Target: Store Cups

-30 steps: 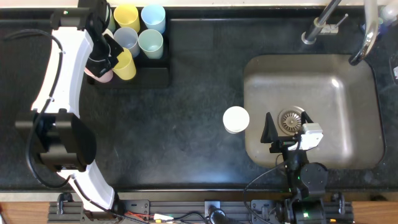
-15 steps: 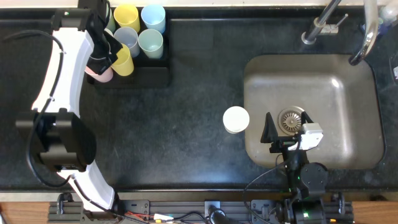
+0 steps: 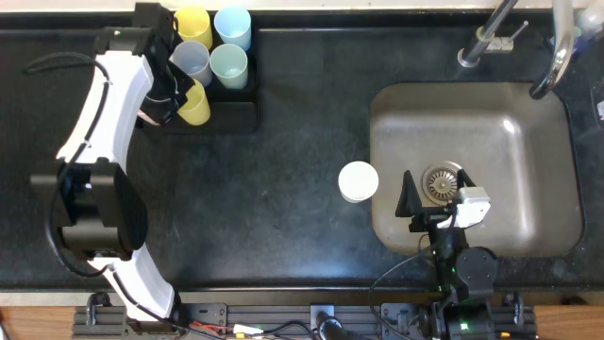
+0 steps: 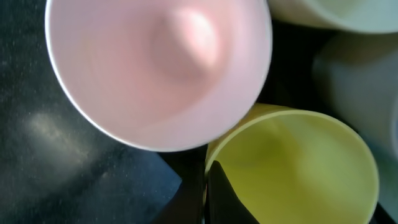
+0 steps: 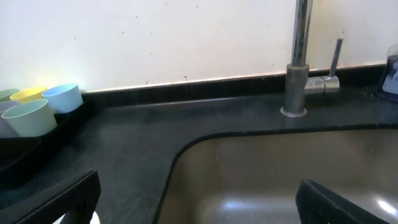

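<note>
We have the left tool (image 4: 205,180) clamped on the wall of the yellow cup (image 4: 298,168), one finger inside the rim and one outside. The cup sits in the front row of the black tray (image 3: 236,118), in the middle slot. The pink cup (image 4: 161,68) is tight against it, and their rims look to be touching or overlapping. We cannot tell whether the yellow cup is fully seated on the tray floor or held a little above it and tilted.

That is our main worry. If we let go while the cup leans on the pink rim, it could settle crooked or tip out over the tray's front edge. The inner finger is the second risk: if it drags on the wall as it lifts out, a light plastic cup may come up with it and drop. The wrist also hangs close over the tray's back rows, so a careless retreat could knock the grey cup (image 3: 192,59) or the green cup (image 3: 228,64).

The white cup (image 3: 359,181) stands on the dark surface well apart from the tray, not yet stored. The right tool (image 5: 199,202) is spread wide with nothing in it, farther from the tray than that cup. On such a smooth surface we would expect an off-centre approach to push the white cup away rather than grip it.
</note>
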Motion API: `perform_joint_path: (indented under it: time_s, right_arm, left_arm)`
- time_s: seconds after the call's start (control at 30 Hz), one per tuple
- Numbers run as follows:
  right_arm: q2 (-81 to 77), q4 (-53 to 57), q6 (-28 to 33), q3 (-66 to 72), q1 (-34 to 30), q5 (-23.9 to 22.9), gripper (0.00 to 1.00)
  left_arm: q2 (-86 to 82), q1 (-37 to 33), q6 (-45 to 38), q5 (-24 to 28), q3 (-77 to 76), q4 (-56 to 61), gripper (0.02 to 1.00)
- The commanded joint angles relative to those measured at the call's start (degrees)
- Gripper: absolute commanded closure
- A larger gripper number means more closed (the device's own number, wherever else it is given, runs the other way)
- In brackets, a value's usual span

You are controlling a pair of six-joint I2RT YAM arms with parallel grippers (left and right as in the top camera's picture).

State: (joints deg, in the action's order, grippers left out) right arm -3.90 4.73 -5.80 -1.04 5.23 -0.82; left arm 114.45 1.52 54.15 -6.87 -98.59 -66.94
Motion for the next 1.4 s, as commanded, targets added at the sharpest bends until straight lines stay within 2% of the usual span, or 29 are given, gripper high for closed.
perform_joint_path:
  time_s: [0.03, 0.07, 0.1, 0.2, 0.23, 0.6, 0.9, 1.1, 1.17, 1.23, 1.33, 1.4]
  right_arm:
    - [0.44, -0.28, -0.22, 0.76, -0.37, 0.17, 0.003]
    - [0.44, -0.28, -0.22, 0.76, -0.37, 0.17, 0.003]
    - [0.44, -0.28, -0.22, 0.76, -0.37, 0.17, 0.003]
    - [0.44, -0.28, -0.22, 0.76, -0.37, 0.17, 0.003]
    - [0.44, -0.28, -0.22, 0.76, -0.37, 0.17, 0.003]
    - [0.44, -0.28, -0.22, 0.79, -0.37, 0.17, 0.003]
    - [0.44, -0.28, -0.22, 0.76, -0.37, 0.17, 0.003]
    - [0.44, -0.28, -0.22, 0.76, -0.37, 0.17, 0.005]
    - [0.44, -0.28, -0.22, 0.76, -0.37, 0.17, 0.005]
    - [0.44, -0.28, -0.22, 0.79, -0.37, 0.17, 0.003]
    - [0.44, -0.28, -0.22, 0.76, -0.37, 0.17, 0.003]
    - [0.44, -0.28, -0.22, 0.76, -0.37, 0.17, 0.005]
  left_arm:
    - [0.55, 0.48, 1.86, 0.28, 0.96, 0.87, 0.982]
    - [0.55, 0.48, 1.84, 0.26, 0.98, 0.85, 0.958]
    - [0.55, 0.48, 1.84, 0.24, 0.98, 0.87, 0.873]
    - [0.55, 0.48, 1.81, 0.28, 0.98, 0.85, 0.253]
    - [0.55, 0.48, 1.81, 0.26, 0.98, 0.87, 0.018]
    - [-4.72, 0.48, 1.38, 0.26, 0.98, 0.42, 0.023]
    - [-23.98, 1.40, 0.46, 2.25, 1.09, -1.75, 0.023]
    - [-45.16, 4.37, -17.27, 2.10, 11.61, 7.19, 0.020]
    - [-54.80, 4.22, -27.23, 2.29, 21.07, 11.19, 0.020]
    - [-63.49, 4.20, -33.51, 2.29, 31.08, 14.45, 0.023]
    - [-76.35, 4.20, -38.64, 2.43, 47.63, 21.62, 0.020]
    - [-84.46, 4.20, -43.17, 5.86, 58.80, 29.57, 0.020]
